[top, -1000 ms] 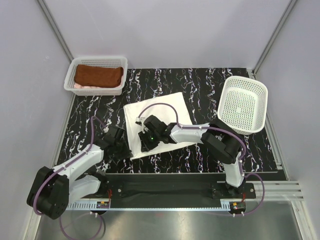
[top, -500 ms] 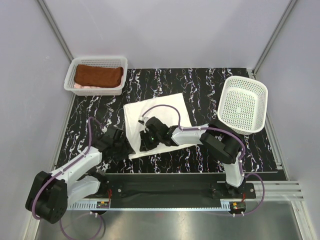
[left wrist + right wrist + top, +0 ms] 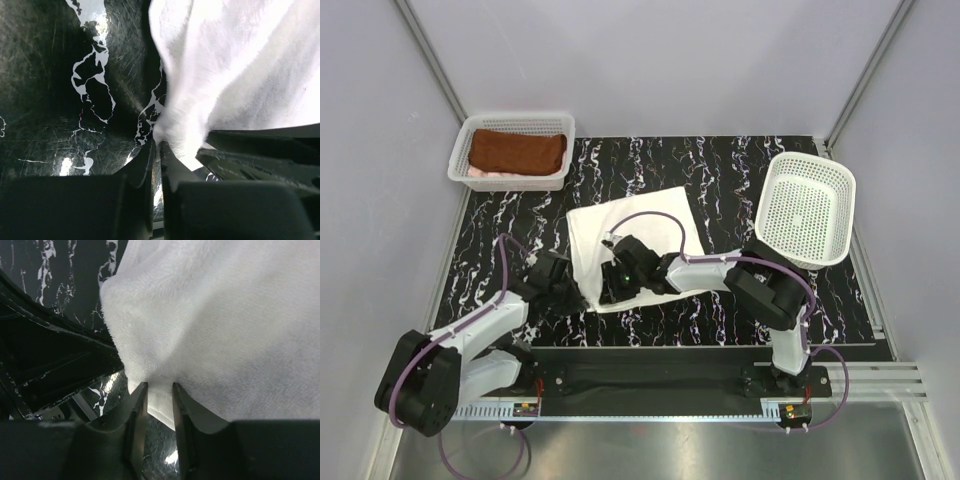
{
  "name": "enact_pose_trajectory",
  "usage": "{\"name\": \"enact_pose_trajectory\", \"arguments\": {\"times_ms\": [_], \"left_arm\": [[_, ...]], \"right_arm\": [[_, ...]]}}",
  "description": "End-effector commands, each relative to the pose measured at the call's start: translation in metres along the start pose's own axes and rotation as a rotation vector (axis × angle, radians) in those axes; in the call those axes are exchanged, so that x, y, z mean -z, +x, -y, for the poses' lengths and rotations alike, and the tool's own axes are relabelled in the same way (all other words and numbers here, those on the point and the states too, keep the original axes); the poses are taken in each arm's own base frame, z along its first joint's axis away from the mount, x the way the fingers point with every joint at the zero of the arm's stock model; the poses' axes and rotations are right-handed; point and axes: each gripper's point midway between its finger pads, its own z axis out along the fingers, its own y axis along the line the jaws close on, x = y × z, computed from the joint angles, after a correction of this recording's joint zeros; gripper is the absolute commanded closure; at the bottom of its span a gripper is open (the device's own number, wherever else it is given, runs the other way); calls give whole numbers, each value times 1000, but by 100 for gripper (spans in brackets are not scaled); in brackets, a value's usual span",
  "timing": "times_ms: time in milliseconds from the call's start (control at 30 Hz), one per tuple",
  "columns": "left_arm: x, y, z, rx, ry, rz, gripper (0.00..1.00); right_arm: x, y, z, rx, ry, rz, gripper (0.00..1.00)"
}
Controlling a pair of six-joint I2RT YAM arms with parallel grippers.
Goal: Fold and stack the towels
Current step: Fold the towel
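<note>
I have the flat white cloth towel (image 3: 645, 222) lying mid-table on the black marbled tabletop (image 3: 740, 165). My left gripper (image 3: 158, 146) is pinched tight on its near-left edge. Just beside it, my right gripper (image 3: 156, 390) has its jaws slightly open at the same edge.

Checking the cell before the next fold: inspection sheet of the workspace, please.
Surface: black marbled table.
Job's things: white towel spread mid-table; rust-brown towel over pale pink towel in the left basket.
Clutter: nothing seen; right basket holds nothing.
End effectors: left end effector closed on the white towel's near edge, right end effector slightly open at the same edge.
Cables: purple cable loops over the white towel.
Surroundings: grey walls, metal frame.
</note>
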Motion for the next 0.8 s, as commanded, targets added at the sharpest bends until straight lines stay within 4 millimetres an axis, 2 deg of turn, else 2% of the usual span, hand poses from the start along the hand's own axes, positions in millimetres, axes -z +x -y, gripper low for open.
{"name": "enact_pose_trajectory", "arguments": {"times_ms": [0, 33, 100, 133, 167, 300, 367, 400, 500, 767], "left_arm": [[-2, 12, -30, -19, -101, -21, 100], [1, 11, -31, -27, -113, -17, 100], [8, 2, -24, -46, -108, 8, 100], [10, 3, -25, -51, -120, -3, 100], [12, -1, -27, -63, -134, 18, 100], [18, -4, -20, -59, -107, 36, 100], [20, -5, -17, -55, -87, 42, 100], [22, -5, -17, -54, -83, 45, 100], [23, -6, -15, -54, -75, 52, 100], [23, -5, -15, -67, -79, 40, 100]], "right_arm": [[25, -3, 2, -45, 124, 5, 62], [39, -7, 2, -57, 177, -5, 55], [58, -20, 18, -96, 298, 34, 51], [76, -20, 20, -120, 333, 17, 48], [90, -29, 33, -163, 385, 50, 48], [148, -44, 77, -286, 529, 140, 46], [174, -38, 97, -360, 582, 167, 42], [188, -41, 117, -413, 633, 201, 42], [202, -25, 146, -497, 700, 192, 41], [204, -1, 187, -579, 792, 149, 42]]}}
